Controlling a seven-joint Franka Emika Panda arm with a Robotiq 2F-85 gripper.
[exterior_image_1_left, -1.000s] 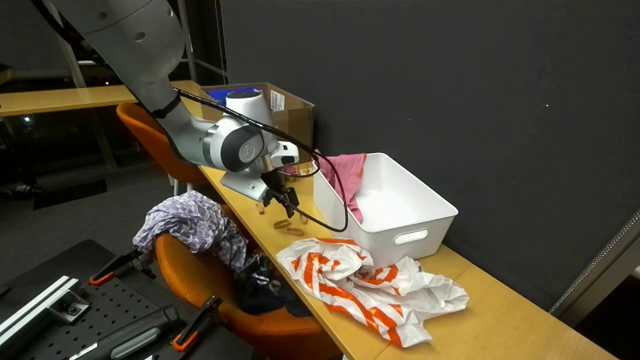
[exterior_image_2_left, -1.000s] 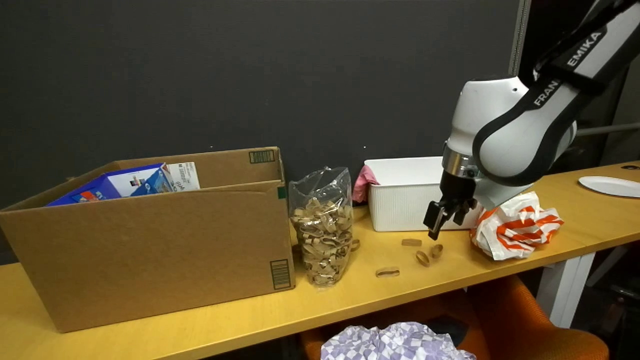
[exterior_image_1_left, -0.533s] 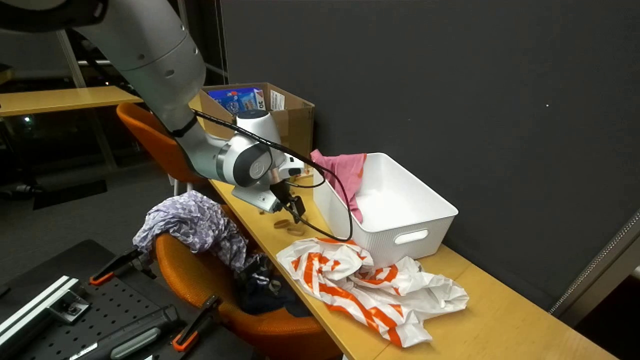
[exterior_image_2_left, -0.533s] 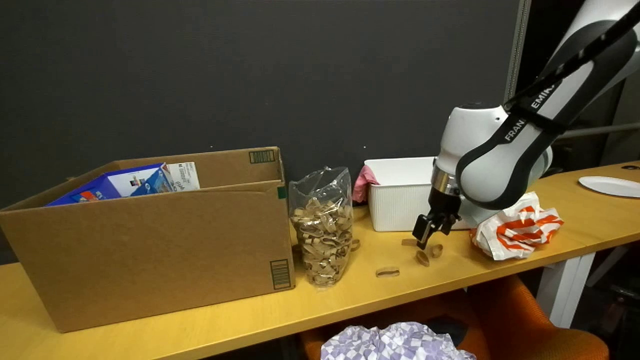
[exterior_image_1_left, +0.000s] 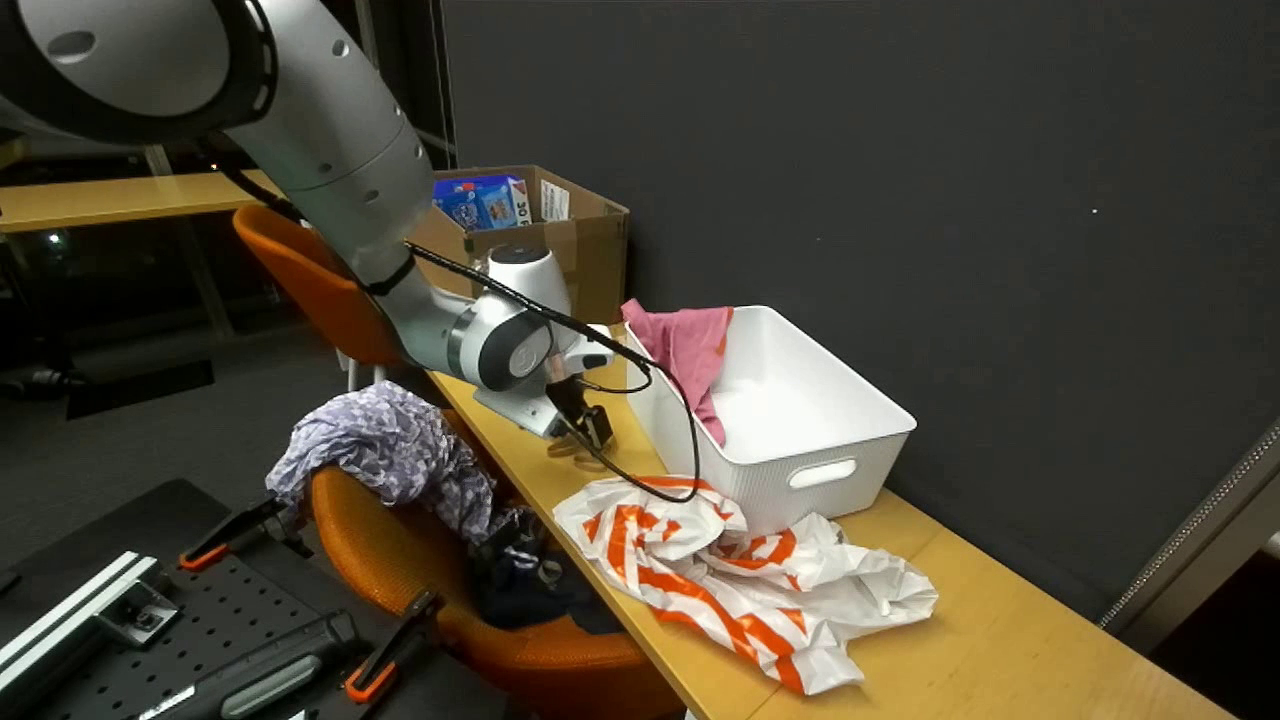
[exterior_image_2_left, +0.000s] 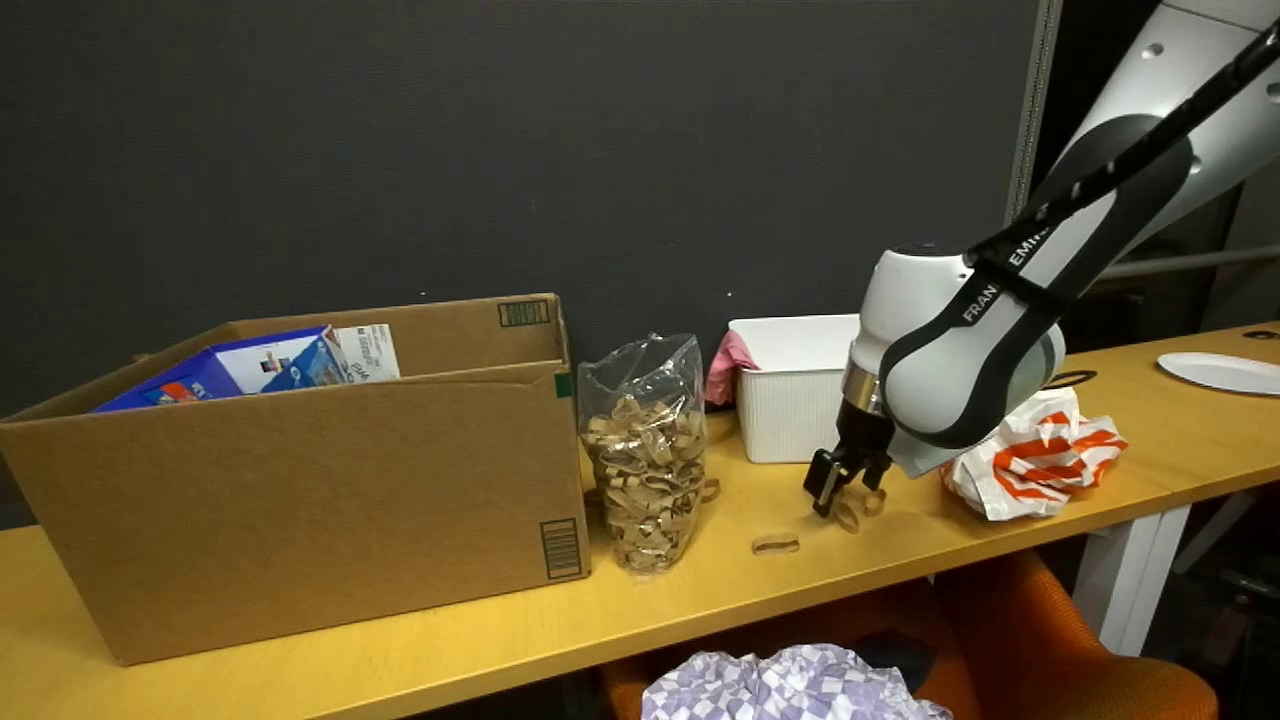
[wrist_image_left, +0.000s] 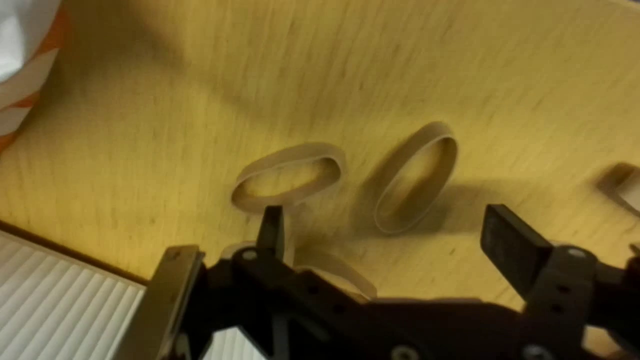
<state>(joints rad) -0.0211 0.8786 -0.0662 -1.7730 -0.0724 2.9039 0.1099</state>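
- Tan & thin: the L ring (wrist_image_left: 287, 156) and the R ring (wrist_image_left: 402, 160), prob. wide rubber bands, sit on the bench (wrist_image_left: 540, 75) in the mid of the wrist view.
- The claw (wrist_image_left: 387, 232) is spread wide w/ nothing pinched. Its tips show lower mid & lower R; one tip overlaps the L ring's low edge, can't tell if they touch.
- Both rings: prob. v. light, soft & bendy. They'd squash flat fast & spring back. Should be a bit grippy, not slick, & hard to break.
- Best hold: the long sides, abt halfway along, so both walls press tog. The R ring's long sides face the tips more, so it looks the easier grab. Held by an end, a ring may twist or pop out.
- A third ring (wrist_image_left: 342, 270) is part hidden by the claw, bottom mid.
- White tub (wrist_image_left: 65, 300) w/ ribs, lower L; striped bag (wrist_image_left: 25, 85), upper L.
- In an exterior view, a clear bag (exterior_image_2_left: 642, 374) full of more bands (exterior_image_2_left: 645, 470) stands mid-frame, L of the claw, beside a cardboard box (exterior_image_2_left: 300, 520).
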